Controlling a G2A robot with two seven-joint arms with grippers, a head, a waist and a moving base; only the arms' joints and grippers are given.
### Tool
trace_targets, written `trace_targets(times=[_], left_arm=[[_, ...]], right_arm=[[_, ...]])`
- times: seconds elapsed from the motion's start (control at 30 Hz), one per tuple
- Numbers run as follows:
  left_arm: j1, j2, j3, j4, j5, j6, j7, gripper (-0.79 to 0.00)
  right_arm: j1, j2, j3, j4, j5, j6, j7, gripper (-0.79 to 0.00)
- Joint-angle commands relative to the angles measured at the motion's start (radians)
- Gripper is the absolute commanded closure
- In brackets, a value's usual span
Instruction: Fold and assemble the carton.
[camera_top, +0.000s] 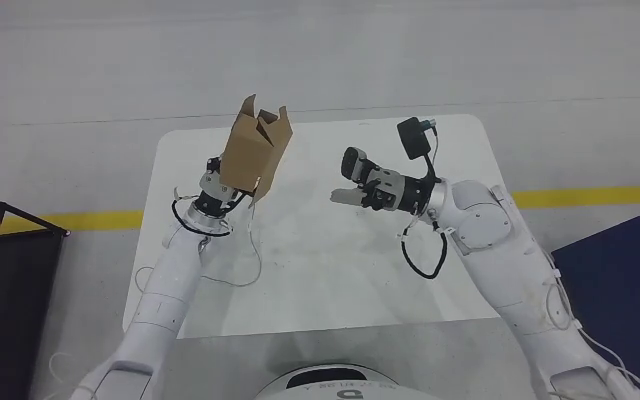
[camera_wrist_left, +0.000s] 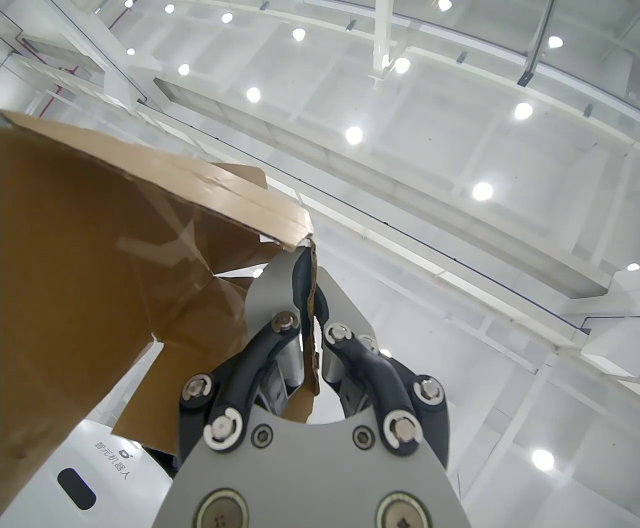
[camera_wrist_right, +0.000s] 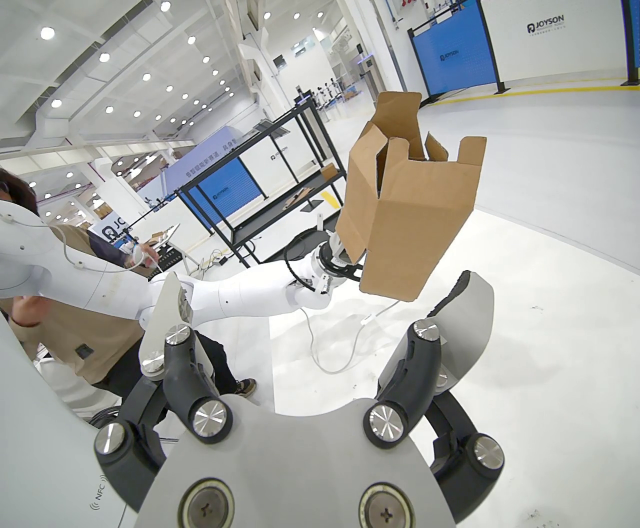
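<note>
From the top, the carton (camera_top: 256, 150) is opened into a tube and raised over the table (camera_top: 330, 280), its end flaps unfolded — closing them is what's left, I judge. Left wrist view: the left gripper (camera_wrist_left: 309, 295) pinches a cardboard flap edge. Right wrist view: the right gripper (camera_wrist_right: 320, 310) gapes empty — facing the carton, apart from it.
</note>
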Motion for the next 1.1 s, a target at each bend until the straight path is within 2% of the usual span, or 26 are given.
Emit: trace_targets(times=[0.0, 0.5, 0.57, 0.7, 0.8, 0.93, 1.07], left_arm=[[0.0, 0.0, 0.0, 0.0, 0.0, 0.0, 0.0, 0.0], [0.0, 0.0, 0.0, 0.0, 0.0, 0.0, 0.0, 0.0], [-0.005, -0.001, 0.0, -0.02, -0.005, 0.012, 0.032, 0.0], [-0.063, -0.008, 0.01, -0.05, -0.05, 0.101, 0.089, 0.0], [-0.106, -0.026, 0.054, -0.057, -0.143, 0.207, 0.097, 0.0], [-0.161, -0.042, 0.124, -0.024, -0.149, 0.337, 0.115, 0.0], [-0.203, -0.06, 0.179, 0.017, -0.138, 0.375, 0.1, 0.0]], right_arm=[[0.0, 0.0, 0.0, 0.0, 0.0, 0.0, 0.0, -0.785], [-0.004, -0.001, -0.004, 0.003, -0.002, -0.001, -0.008, -0.785], [-0.002, -0.002, -0.001, 0.034, -0.005, -0.011, -0.032, -0.785], [0.049, 0.0, 0.016, 0.089, -0.03, -0.023, -0.026, -0.785], [0.076, 0.008, 0.065, 0.091, -0.038, -0.046, -0.012, -0.785], [0.076, 0.019, 0.144, 0.111, -0.115, -0.068, -0.057, -0.785], [0.072, 0.019, 0.139, 0.146, -0.178, -0.073, -0.097, -0.785]])
